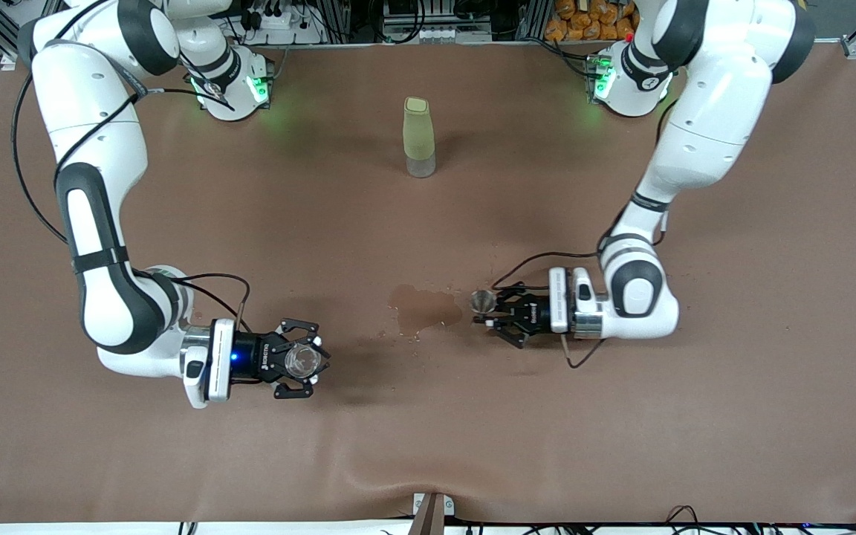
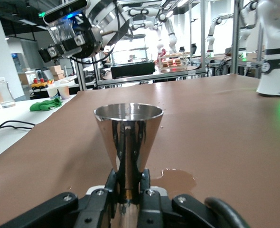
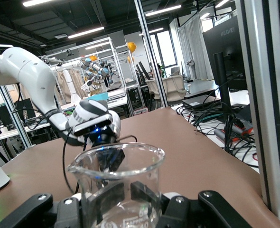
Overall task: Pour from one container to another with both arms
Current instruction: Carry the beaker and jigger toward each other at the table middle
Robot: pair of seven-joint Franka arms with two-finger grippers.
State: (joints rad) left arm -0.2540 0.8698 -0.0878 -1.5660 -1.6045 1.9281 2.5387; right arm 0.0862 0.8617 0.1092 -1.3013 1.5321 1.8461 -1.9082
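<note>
The glass cup (image 1: 302, 360) sits upright between the fingers of the right gripper (image 1: 300, 362), clamped at its lower wall; its round rim and small pouring lip show clearly in the right wrist view (image 3: 116, 159). The right gripper (image 3: 123, 197) holds it above the table (image 1: 428, 416), well apart from the wet patch (image 1: 420, 308) and toward the right arm's end of the table.

The steel jigger (image 1: 482, 301) is held upright above the table just beside the wet patch, toward the left arm's end of the table. The left gripper (image 1: 493, 316) is closed narrow on the jigger's waist; in the left wrist view the jigger's upper cone (image 2: 128, 135) rises above the gripper (image 2: 128, 192), with the wet patch (image 2: 178, 178) just beside it on the brown table covering.

A pale-green bottle (image 1: 419, 137) with a clear base stands upright on the table, farther from the front camera than the wet patch and well apart from both grippers.
</note>
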